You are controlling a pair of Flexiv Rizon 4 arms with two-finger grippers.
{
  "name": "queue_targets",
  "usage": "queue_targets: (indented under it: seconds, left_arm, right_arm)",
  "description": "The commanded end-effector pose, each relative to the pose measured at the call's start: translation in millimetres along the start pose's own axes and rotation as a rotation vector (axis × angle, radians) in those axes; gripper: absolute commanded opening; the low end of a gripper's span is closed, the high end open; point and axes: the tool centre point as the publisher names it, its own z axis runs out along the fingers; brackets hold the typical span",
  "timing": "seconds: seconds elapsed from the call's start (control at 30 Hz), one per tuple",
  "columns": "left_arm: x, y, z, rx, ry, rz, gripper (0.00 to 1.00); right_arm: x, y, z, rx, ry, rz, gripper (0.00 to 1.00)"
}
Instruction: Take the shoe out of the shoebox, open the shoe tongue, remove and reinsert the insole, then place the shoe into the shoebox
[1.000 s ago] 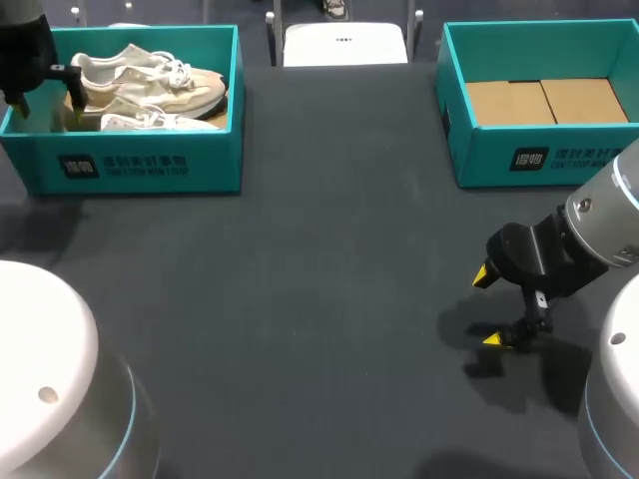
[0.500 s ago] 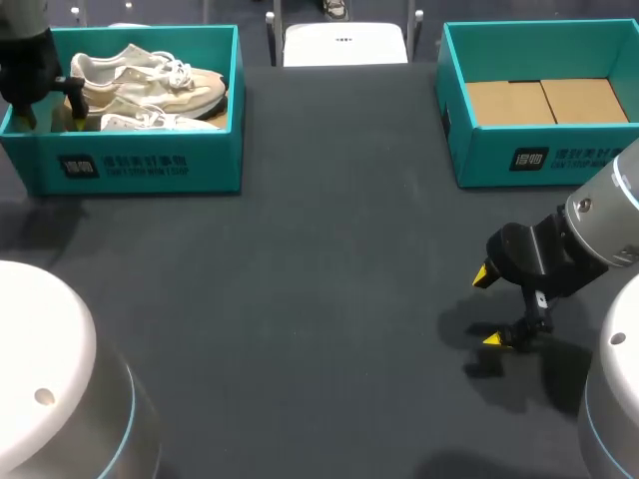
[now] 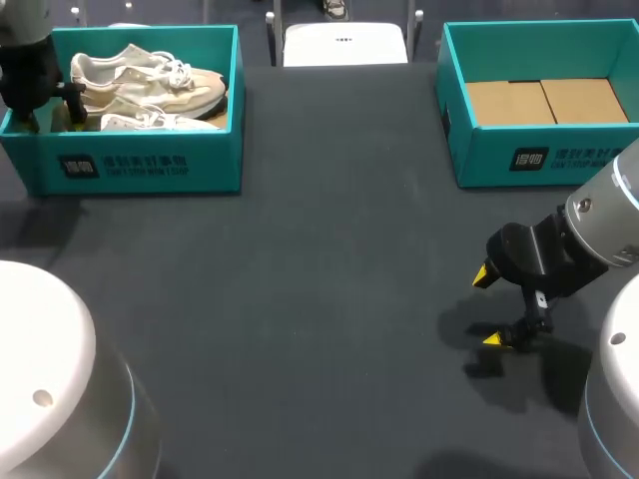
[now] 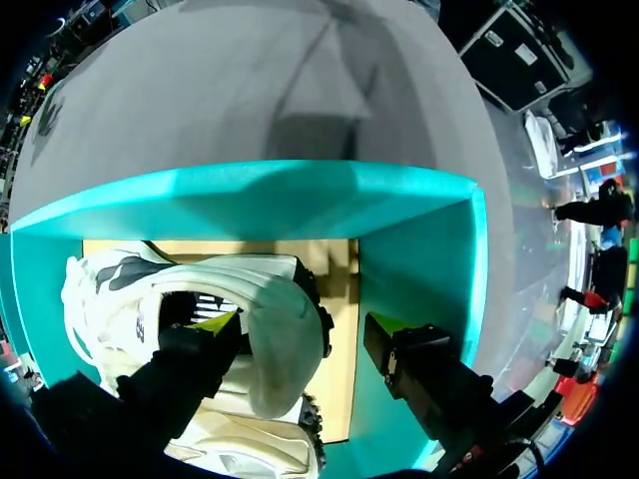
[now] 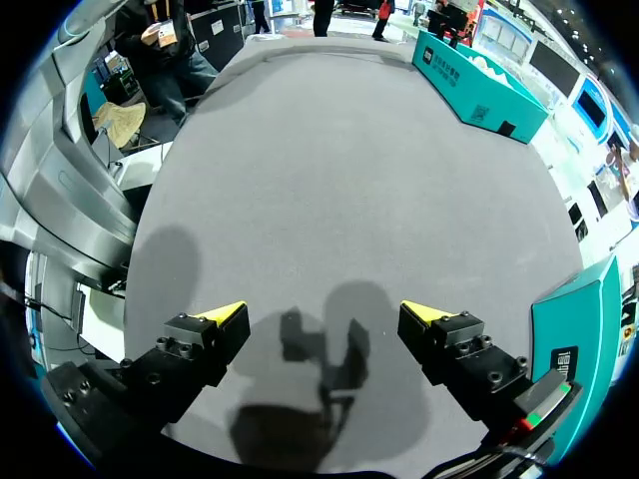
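Observation:
Two white sneakers lie in the teal shoebox [image 3: 150, 165] at the far left, the far shoe [image 3: 150, 80] above the near one [image 3: 155, 122]. My left gripper [image 3: 48, 108] hangs in the box's left end at the shoes' heels. In the left wrist view one shoe's heel [image 4: 275, 299] sits between the fingers of the left gripper [image 4: 300, 324]. One yellow tip is inside the shoe's opening. The other tip stands apart from the heel, near the teal box wall [image 4: 419, 249], so the gripper is open. My right gripper [image 3: 489, 307] hovers open over bare table at the right, also seen as the right gripper [image 5: 324, 314], with nothing between its fingers.
A second teal shoebox [image 3: 539, 160] stands at the far right, showing only its brown cardboard floor [image 3: 544, 100]. The second sneaker [image 4: 250, 449] lies under my left gripper. Dark table [image 3: 329, 279] stretches between the boxes.
My left gripper's fingers have narrowed around the shoe's heel and it has shifted slightly in the box's end. The right arm has not moved.

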Motion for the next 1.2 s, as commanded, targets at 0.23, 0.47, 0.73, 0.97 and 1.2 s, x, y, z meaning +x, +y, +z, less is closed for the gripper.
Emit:
queue_targets:
  seconds: [0.23, 0.47, 0.73, 0.97, 1.2]
  left_arm:
    - [-5.0, 5.8, 11.8, 0.014, 0.011, -0.022, 0.76]
    - [-5.7, 7.1, 19.6, 0.031, 0.022, -0.036, 0.68]
    - [-3.9, 8.6, 25.0, 0.045, 0.037, -0.046, 0.52]
    - [-1.6, 7.1, 27.1, 0.054, 0.044, -0.050, 0.02]
    - [2.1, 4.3, 24.1, 0.054, 0.050, -0.053, 0.00]
  right_arm:
    - [2.5, -0.5, -1.4, 0.001, -0.003, 0.000, 1.00]
    - [2.5, -0.5, -1.4, 0.001, -0.003, 0.000, 1.00]
    - [2.5, -0.5, -1.4, 0.001, -0.003, 0.000, 1.00]
    - [2.5, -0.5, -1.4, 0.001, -0.003, 0.000, 1.00]
    - [2.5, -0.5, -1.4, 0.001, -0.003, 0.000, 1.00]
